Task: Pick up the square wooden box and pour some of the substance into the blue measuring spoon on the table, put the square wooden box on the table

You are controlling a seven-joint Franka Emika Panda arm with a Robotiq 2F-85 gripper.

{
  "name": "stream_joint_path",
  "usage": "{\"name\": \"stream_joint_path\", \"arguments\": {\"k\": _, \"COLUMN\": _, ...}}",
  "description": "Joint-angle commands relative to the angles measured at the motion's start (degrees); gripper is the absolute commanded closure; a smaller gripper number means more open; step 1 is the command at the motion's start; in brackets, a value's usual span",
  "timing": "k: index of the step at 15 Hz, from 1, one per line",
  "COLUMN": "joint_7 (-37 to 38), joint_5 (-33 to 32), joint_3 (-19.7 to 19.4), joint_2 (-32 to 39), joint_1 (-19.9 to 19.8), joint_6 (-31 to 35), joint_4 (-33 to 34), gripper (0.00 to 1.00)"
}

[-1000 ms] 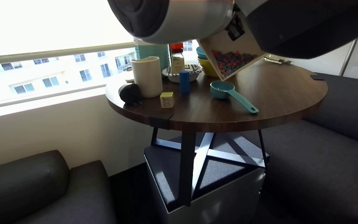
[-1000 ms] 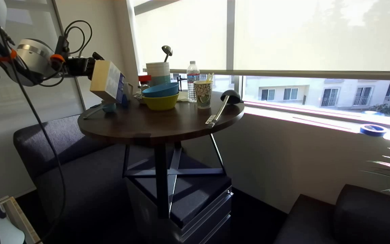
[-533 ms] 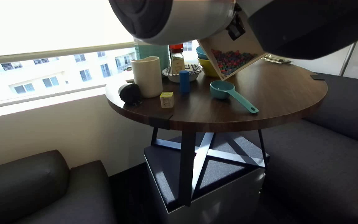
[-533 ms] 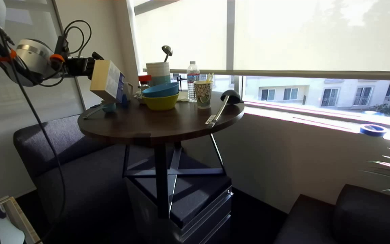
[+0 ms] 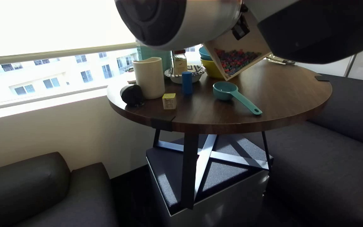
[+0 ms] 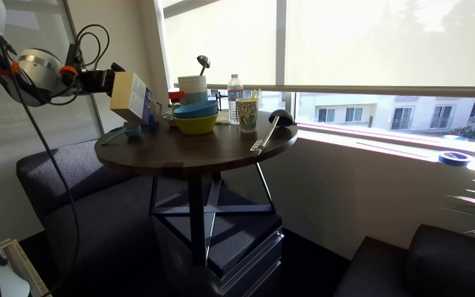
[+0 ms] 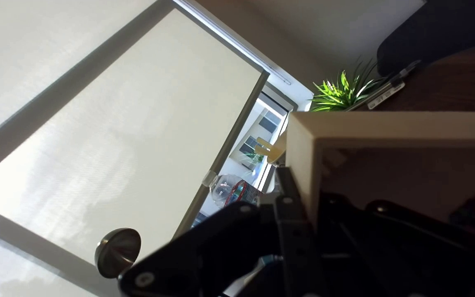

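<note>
The square wooden box [image 5: 227, 42] is held in the air, steeply tilted, with one corner pointing down. Small red, blue and green pieces [image 5: 236, 60] are heaped in its lower part. In another exterior view its pale outer side [image 6: 123, 95] shows. The blue measuring spoon [image 5: 224, 90] rests on the table [image 5: 282, 91], close below the box's low corner; its visible inside is plain teal. It also shows partly behind the box [image 6: 133, 131]. My gripper [image 7: 305, 185] is shut on one box wall [image 7: 301, 152], one finger outside, one inside. The gripper [image 6: 109, 80] is left of the box.
A blue cylinder [image 5: 187, 82], a small yellow-topped cube [image 5: 169, 101], a cream cup [image 5: 149, 77] and a black round object [image 5: 132, 95] stand near the spoon. Stacked blue and yellow bowls [image 6: 196, 123], a paper cup [image 6: 247, 115], a bottle [image 6: 233, 99] and a ladle [image 6: 271, 130] are farther along.
The arm has shifted slightly, and the tilted box's low corner is still close above the spoon. The grip, the heap of pieces and the spoon look the same.
</note>
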Motion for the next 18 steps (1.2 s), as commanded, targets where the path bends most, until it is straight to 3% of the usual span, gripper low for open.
{"name": "stream_joint_path", "arguments": {"k": 1, "joint_7": -1.4, "joint_5": -1.8, "joint_3": 0.2, "joint_2": -2.5, "joint_1": 0.4, "joint_6": -0.4, "joint_4": -2.2, "gripper": 0.98}}
{"name": "stream_joint_path", "arguments": {"k": 18, "joint_7": -1.0, "joint_5": 1.8, "joint_3": 0.3, "joint_2": -4.2, "joint_1": 0.1, "joint_6": 5.4, "joint_4": -2.2, "gripper": 0.98}}
